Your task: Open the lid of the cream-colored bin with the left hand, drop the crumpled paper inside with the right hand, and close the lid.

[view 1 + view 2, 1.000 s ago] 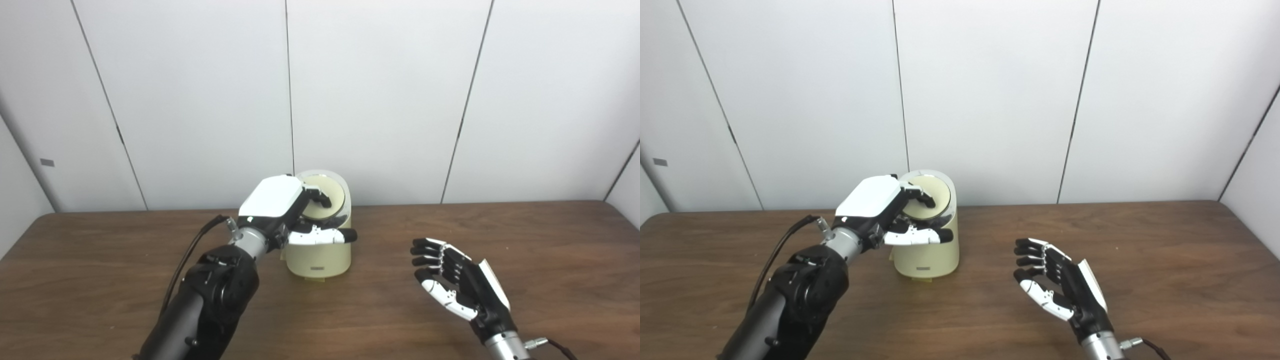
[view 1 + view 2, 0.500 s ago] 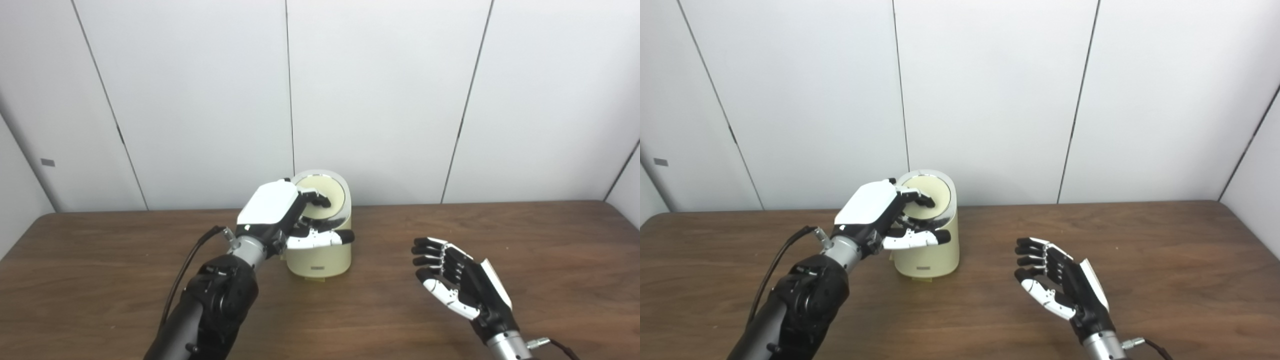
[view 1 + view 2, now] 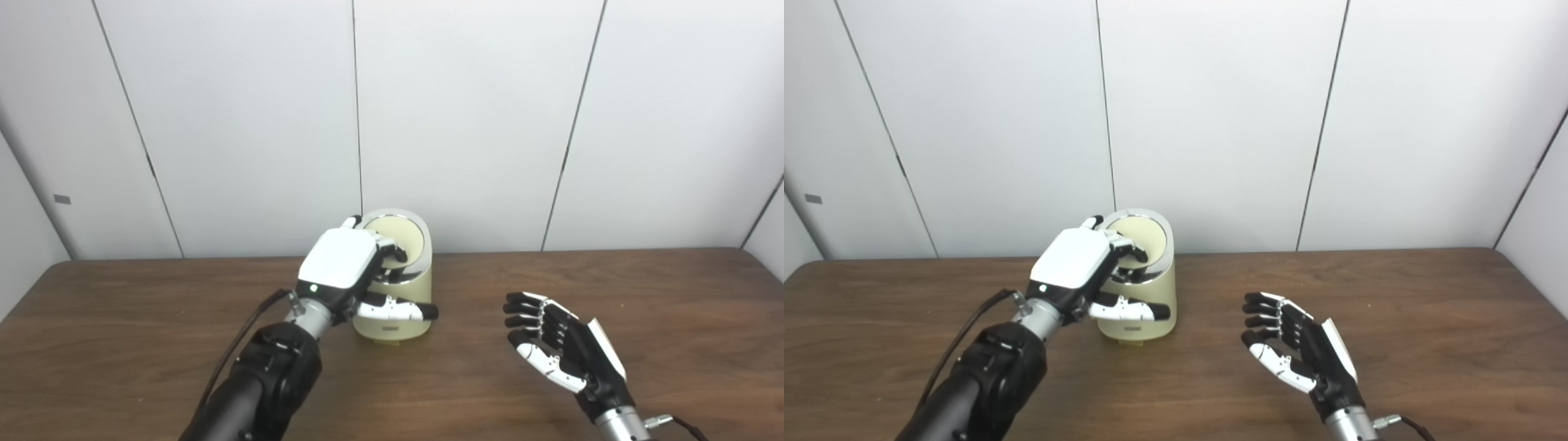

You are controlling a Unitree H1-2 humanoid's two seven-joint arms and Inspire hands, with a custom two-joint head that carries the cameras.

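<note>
Sitting toward the back middle of the tabletop [image 3: 122, 343]: cream-colored bin [image 3: 404, 309], lid [image 3: 401, 236] facing up. Resting on that lid with fingers draped over it, thumb across the front: left robot hand [image 3: 352, 269]. Hovering well off to the right, fingers loosely spread, holding nothing: right robot hand [image 3: 560, 355].

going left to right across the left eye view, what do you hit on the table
left hand → bin → right hand
</note>
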